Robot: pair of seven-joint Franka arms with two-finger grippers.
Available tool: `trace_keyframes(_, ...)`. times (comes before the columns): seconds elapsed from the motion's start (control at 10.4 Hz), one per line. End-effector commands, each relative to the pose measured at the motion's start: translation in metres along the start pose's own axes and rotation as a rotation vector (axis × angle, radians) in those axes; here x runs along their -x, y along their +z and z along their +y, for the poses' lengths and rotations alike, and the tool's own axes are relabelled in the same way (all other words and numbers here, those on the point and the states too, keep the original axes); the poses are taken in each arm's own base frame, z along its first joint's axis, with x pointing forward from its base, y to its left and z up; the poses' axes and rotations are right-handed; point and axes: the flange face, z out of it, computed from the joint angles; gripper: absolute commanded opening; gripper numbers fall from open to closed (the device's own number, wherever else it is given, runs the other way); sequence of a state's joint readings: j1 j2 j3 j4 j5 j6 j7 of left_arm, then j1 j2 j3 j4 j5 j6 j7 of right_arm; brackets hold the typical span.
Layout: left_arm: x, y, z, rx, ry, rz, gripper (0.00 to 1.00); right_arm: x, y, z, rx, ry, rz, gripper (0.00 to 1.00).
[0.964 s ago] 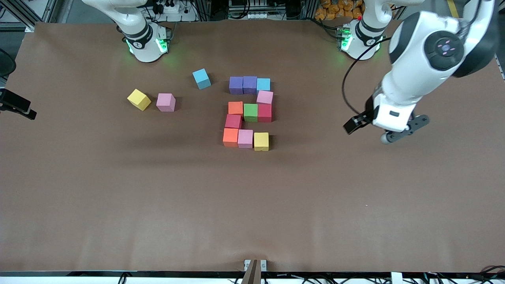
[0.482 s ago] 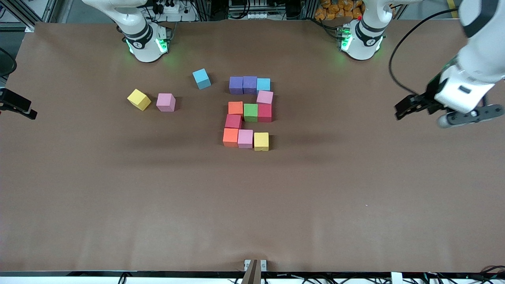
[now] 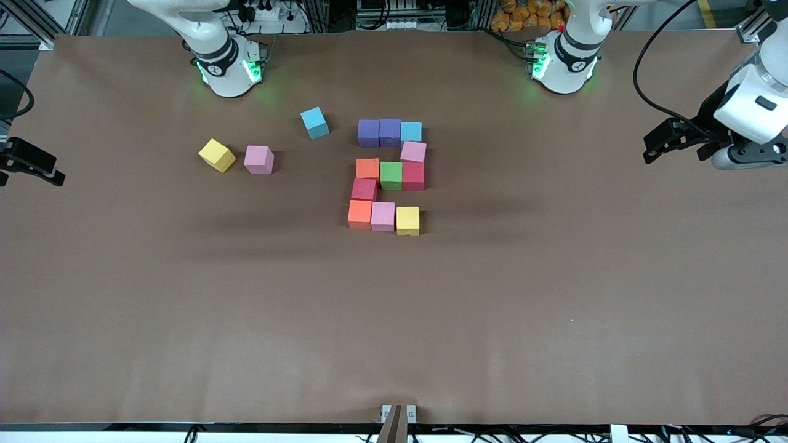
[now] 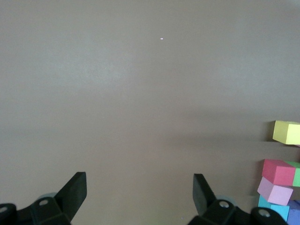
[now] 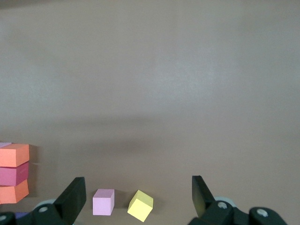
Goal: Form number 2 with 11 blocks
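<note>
Left end effector (image 3: 677, 143) withdrawn to table end, released; number 2 (image 3: 388, 177) complete, multicoloured cubes

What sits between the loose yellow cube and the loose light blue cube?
In the front view, a loose pink cube lies between the loose yellow cube and the loose light blue cube, close beside the yellow one.

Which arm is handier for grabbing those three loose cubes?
Probably right: the loose pink cube, yellow cube and blue cube lie toward its end, near the open right gripper; the open left gripper hangs over the left arm's end.
</note>
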State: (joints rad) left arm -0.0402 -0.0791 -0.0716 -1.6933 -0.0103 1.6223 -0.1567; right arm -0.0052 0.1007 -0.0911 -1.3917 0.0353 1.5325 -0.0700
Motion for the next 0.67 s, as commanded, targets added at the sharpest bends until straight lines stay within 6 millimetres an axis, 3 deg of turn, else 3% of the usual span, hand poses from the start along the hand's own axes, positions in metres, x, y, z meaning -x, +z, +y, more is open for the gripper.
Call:
trace_keyframes(0.0,0.010,-0.008,0.006,-0.020,0.036,-0.011,1.00,0.004,-0.009,0.002,0.006,0.000,0.004,1.00)
trace_keyframes(0.19,0.008,-0.025,0.003,-0.016,0.033,0.025,1.00,0.006,-0.012,0.001,0.005,-0.002,0.007,1.00)
trace_keyframes(0.58,0.005,-0.031,-0.004,-0.016,0.021,0.027,1.00,0.006,-0.012,0.002,0.008,-0.002,0.008,1.00)
